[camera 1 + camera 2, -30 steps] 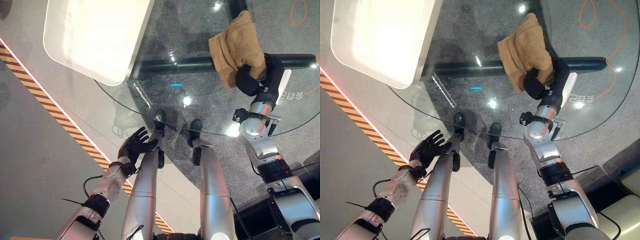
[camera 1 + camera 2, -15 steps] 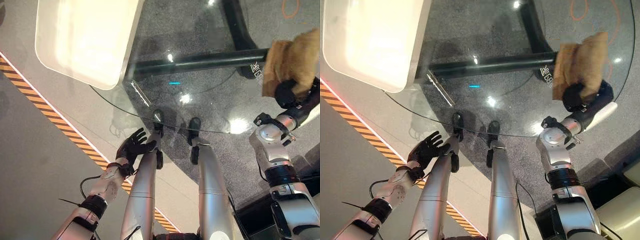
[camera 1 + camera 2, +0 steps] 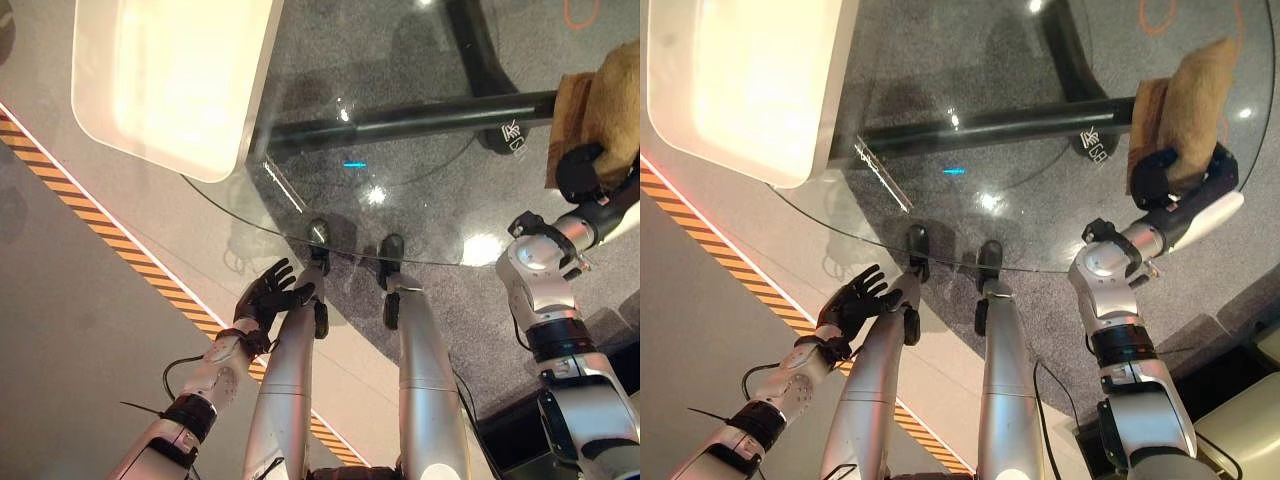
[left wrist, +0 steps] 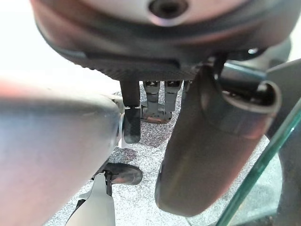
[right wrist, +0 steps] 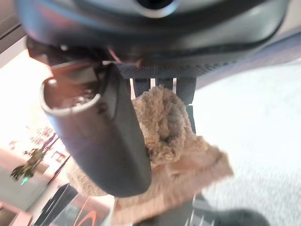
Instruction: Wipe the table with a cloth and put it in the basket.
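Bright overhead glare spots the glass table [image 3: 420,200]; the right wrist view blurs.

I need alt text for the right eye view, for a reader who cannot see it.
The right hand grips a tan cloth over the right edge of a round glass table. The left hand hangs open below the table's near edge.

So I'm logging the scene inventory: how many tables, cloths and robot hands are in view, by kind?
Glass table: 1
Tan cloth: 1
Robot hands: 2, left hand and right hand
Total: 4
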